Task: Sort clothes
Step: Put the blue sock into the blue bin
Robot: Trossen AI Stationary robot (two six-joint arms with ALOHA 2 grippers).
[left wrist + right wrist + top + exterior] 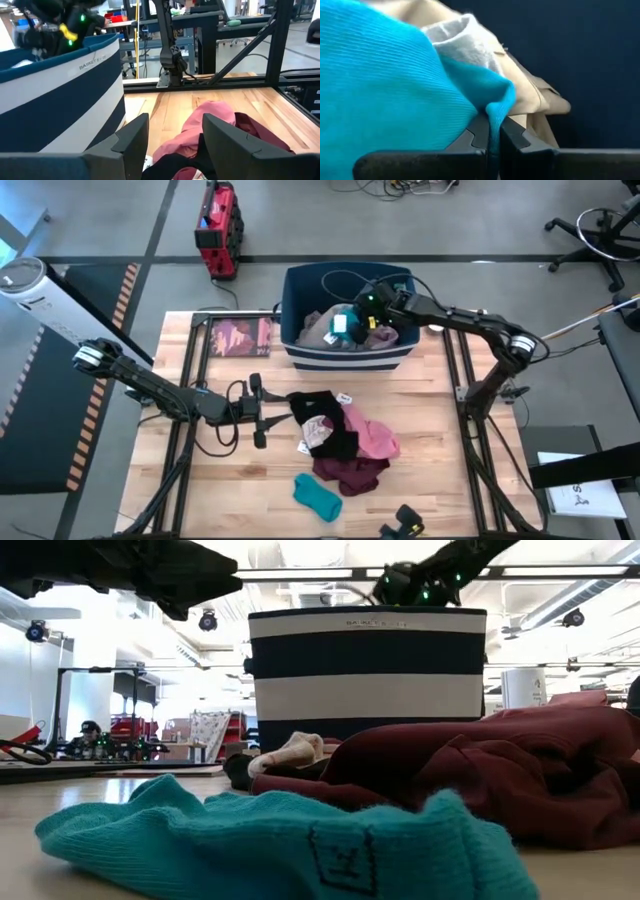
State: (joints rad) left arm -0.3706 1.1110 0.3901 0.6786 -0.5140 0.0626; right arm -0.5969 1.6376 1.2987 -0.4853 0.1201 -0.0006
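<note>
— Where's my right gripper?

— Over the bin, pinched tight on a teal piece. It is about to let it go onto the beige garment.

— And the left gripper?

— Part open, empty, beside the heap of clothes on the table.

Pinched between the right gripper's matt black plastic jaws is a bright teal piece of finely ribbed knit cloth; just beyond the jaws lie a soft grey fleecy garment and smooth beige woven cloth, against the dark blue fabric wall of the white-striped rectangular bin. Ahead of the left gripper's matt dark jaws, a soft pink cloth garment rests on the smooth, pale, lightly glossy wooden plank table.
</note>
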